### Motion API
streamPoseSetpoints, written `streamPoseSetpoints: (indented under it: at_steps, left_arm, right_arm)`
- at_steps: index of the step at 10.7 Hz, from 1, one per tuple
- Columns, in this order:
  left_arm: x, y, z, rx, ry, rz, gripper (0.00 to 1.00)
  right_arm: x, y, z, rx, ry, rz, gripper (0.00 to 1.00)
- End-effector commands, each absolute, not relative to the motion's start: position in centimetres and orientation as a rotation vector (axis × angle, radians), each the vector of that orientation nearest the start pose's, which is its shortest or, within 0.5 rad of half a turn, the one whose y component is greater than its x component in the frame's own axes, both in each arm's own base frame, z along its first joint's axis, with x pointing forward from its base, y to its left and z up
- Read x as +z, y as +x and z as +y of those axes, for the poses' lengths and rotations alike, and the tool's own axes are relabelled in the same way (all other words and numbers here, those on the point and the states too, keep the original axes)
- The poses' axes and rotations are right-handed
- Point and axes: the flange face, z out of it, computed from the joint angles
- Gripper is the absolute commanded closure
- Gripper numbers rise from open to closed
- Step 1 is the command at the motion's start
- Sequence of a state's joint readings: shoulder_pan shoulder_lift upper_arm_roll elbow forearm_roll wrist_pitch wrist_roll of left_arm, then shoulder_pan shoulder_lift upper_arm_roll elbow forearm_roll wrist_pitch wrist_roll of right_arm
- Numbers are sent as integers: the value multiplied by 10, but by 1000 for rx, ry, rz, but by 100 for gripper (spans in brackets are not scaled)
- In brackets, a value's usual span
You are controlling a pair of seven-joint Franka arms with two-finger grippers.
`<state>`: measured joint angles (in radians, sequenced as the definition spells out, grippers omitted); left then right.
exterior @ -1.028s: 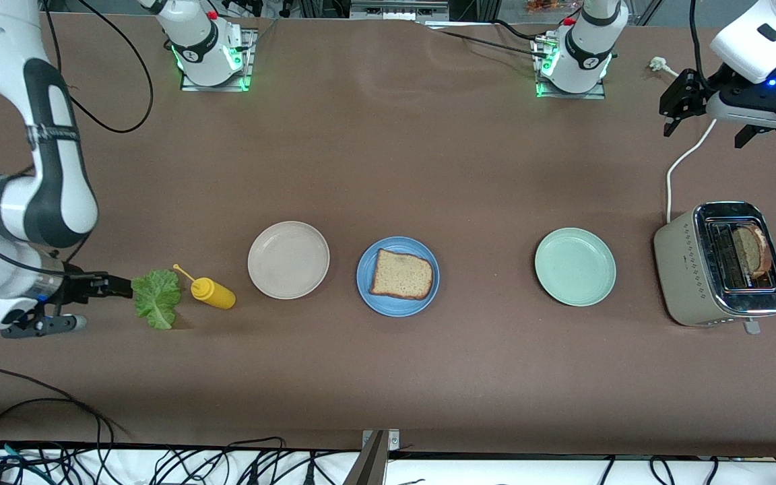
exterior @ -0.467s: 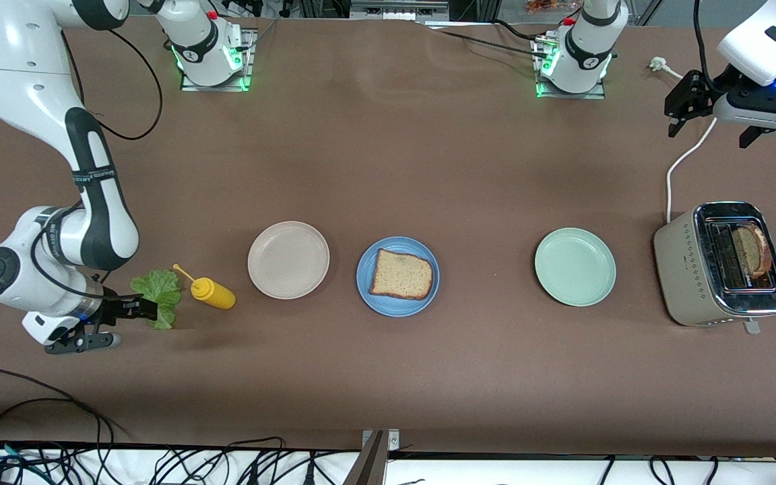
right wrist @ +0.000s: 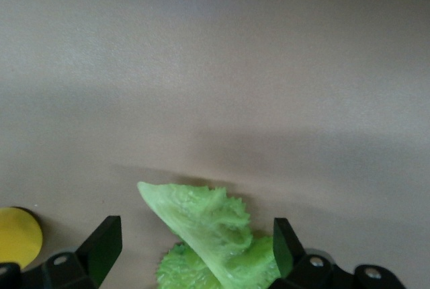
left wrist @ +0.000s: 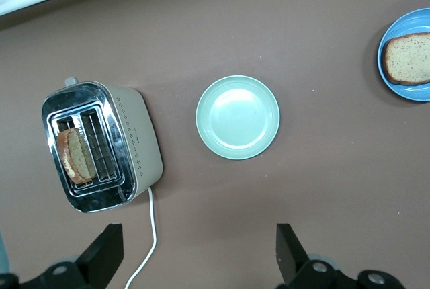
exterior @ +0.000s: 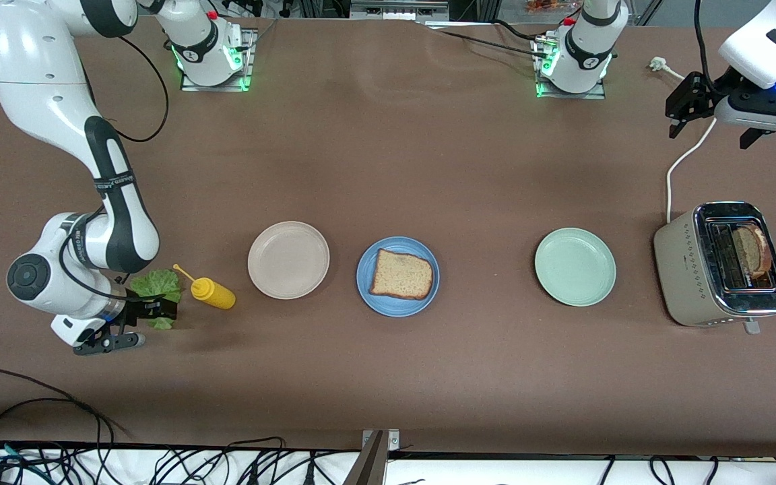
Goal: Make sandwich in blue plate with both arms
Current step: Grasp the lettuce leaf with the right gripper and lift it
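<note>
The blue plate (exterior: 395, 306) sits mid-table with one slice of brown bread (exterior: 401, 275) on it. A second slice (exterior: 752, 250) stands in the toaster (exterior: 688, 269) at the left arm's end. The green lettuce leaf (exterior: 155, 284) lies on the table at the right arm's end. My right gripper (exterior: 159, 311) is low over the leaf and covers part of it. In the right wrist view the curled leaf (right wrist: 208, 235) lies between its open fingers (right wrist: 101, 252). My left gripper (exterior: 683, 108) hangs open in the air over the toaster's cord (exterior: 681, 162), holding nothing.
A yellow mustard bottle (exterior: 213, 292) lies right beside the lettuce, toward the plates. A beige-white plate (exterior: 288, 259) stands between the bottle and the blue plate. A mint-green plate (exterior: 575, 267) stands between the blue plate and the toaster.
My right arm has swung in toward the plates, and its gripper has slid from beside the lettuce to over it. The left gripper has barely shifted.
</note>
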<state>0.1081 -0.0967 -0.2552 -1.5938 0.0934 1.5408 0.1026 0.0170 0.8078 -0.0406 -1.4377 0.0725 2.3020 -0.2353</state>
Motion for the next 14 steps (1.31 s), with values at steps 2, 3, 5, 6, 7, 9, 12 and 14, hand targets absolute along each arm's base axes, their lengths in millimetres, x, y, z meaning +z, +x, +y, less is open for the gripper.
streamPoseSetpoints:
  at_steps: [2,3,5,6,7,9,12,14]
  left_arm:
    - [664,513,-76,-51,-3022,360,0]
    - [663,513,-75,-44,-3022,362,0]
    - [664,513,-76,-46,-3022,362,0]
    - [664,513,-76,-46,-3022,362,0]
    - [664,513,-76,-46,-3022,359,0]
    - [664,513,-75,-44,-3022,359,0]
    - [663,512,-75,-37,-3022,359,0]
    - [662,513,-75,-34,-3023,359,0]
  right_arm:
    - [199,735,-13,-112,-3106,-295,0]
    - [194,734,-14,-117,-3106,-316,6]
    - [190,734,-17,-108,-3099,-379,44]
    - [189,734,-18,-106,-3098,-391,73]
    - [190,733,-18,-97,-3097,-386,100]
    - [190,733,-17,-94,-3098,-390,100]
    - [206,733,-13,-69,-3091,-401,100]
    - [237,731,-10,-26,-3078,-404,100]
